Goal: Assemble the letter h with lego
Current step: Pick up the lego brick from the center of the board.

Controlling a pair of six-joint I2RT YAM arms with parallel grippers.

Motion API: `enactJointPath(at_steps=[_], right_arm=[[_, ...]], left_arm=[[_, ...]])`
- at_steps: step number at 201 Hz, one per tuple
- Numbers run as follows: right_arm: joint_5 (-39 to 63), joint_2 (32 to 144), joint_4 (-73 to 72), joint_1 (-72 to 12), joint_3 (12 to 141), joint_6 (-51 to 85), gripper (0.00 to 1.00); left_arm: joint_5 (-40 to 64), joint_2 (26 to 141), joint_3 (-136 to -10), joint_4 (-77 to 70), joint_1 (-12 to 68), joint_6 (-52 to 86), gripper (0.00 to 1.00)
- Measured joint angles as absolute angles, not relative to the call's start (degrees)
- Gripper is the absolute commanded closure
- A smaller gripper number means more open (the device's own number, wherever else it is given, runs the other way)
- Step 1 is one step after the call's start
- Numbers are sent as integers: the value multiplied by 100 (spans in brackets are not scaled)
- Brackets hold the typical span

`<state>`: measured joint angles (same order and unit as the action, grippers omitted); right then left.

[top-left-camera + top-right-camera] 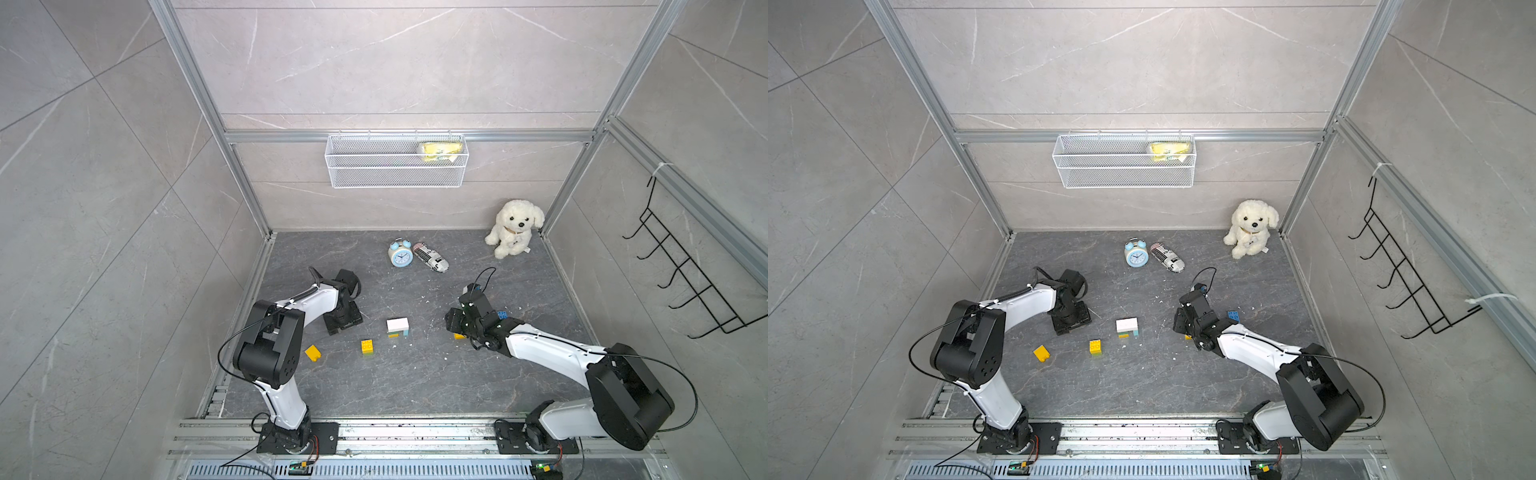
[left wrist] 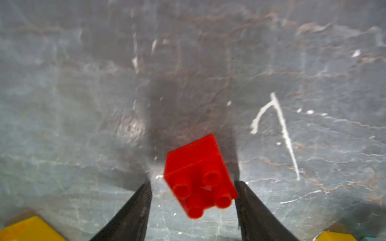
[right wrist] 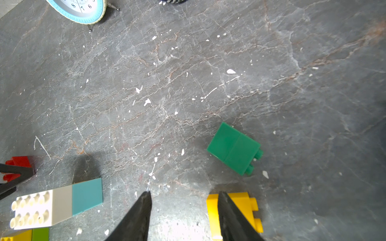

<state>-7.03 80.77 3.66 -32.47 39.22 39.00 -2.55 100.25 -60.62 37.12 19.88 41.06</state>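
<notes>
A red lego brick lies tilted and blurred between the fingers of my left gripper, which is open; a gap shows on one side of the brick. Both top views hide the brick under that gripper. My right gripper is open and empty, low over the floor, with one finger over a yellow brick. A green brick lies just beyond it. Between the arms stands a white-topped stack. A yellow-on-green pair and a loose yellow brick lie nearer the left arm.
A blue brick lies behind the right wrist. A light blue alarm clock and a toy car sit at the back, with a plush dog in the back right corner. A wire basket hangs on the rear wall. White flecks dot the floor.
</notes>
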Motion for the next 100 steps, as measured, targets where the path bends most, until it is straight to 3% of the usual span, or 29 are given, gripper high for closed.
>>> enactJointPath(at_steps=[100], right_arm=[[-703, 8079, 366, -3247, 3924, 3900, 46]], left_arm=[[-263, 10036, -6274, 3798, 1988, 4508, 32]])
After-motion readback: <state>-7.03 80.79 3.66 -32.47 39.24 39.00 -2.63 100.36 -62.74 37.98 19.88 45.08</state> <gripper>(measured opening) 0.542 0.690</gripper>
